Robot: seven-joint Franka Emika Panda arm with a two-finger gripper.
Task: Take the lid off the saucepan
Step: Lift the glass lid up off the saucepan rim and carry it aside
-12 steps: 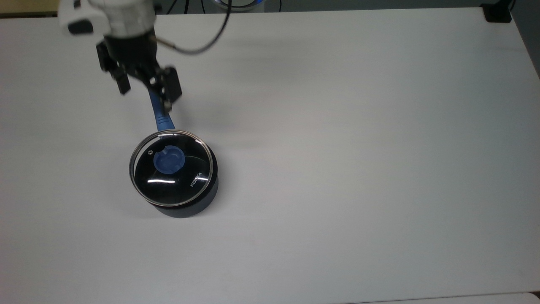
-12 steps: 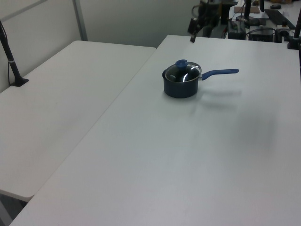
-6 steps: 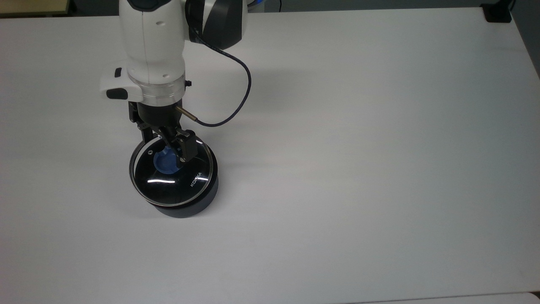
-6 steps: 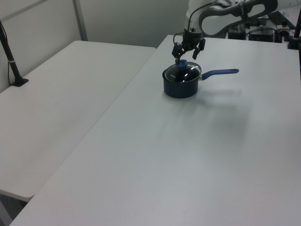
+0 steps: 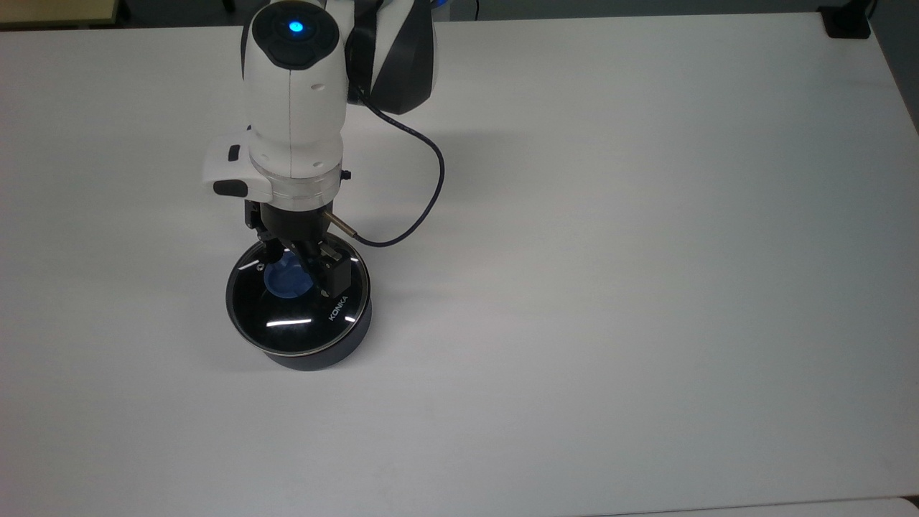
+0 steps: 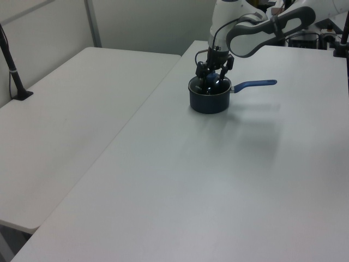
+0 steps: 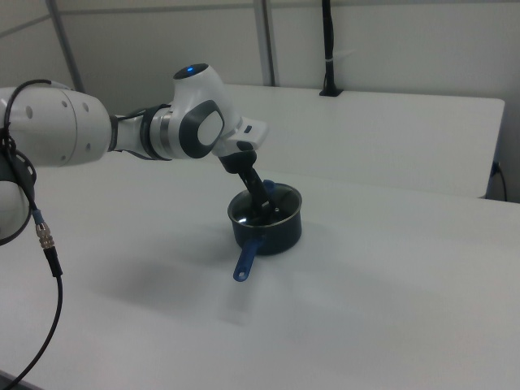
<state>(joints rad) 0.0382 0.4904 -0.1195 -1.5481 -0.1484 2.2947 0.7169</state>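
Note:
The dark navy saucepan (image 5: pixel 316 352) stands on the white table (image 5: pixel 610 287), with the glass lid (image 5: pixel 287 327) on top of it. My gripper (image 5: pixel 301 267) points down at the lid's centre, open, one finger on each side of the blue knob (image 5: pixel 286 283). The arm covers the pan's handle in the top view. In the left view the saucepan (image 6: pixel 207 101) has its blue handle (image 6: pixel 253 84) pointing to the left view's right, and the gripper (image 6: pixel 212 77) sits low on the lid. From the right view, the gripper (image 7: pixel 262 214) reaches into the top of the saucepan (image 7: pixel 280 234), whose handle (image 7: pixel 245 262) points toward the camera.
A black cable (image 5: pixel 423 208) loops from the wrist to the top view's right of the pan. A black clamp (image 5: pixel 847 21) sits at the table's far right corner. In the left view a second table (image 6: pixel 71 120) adjoins on the left, with a black post (image 6: pixel 13 65).
The arm swung from above the handle's end to over the lid and came down, so the fingers now straddle the knob. The lid's rim and glints shifted slightly.

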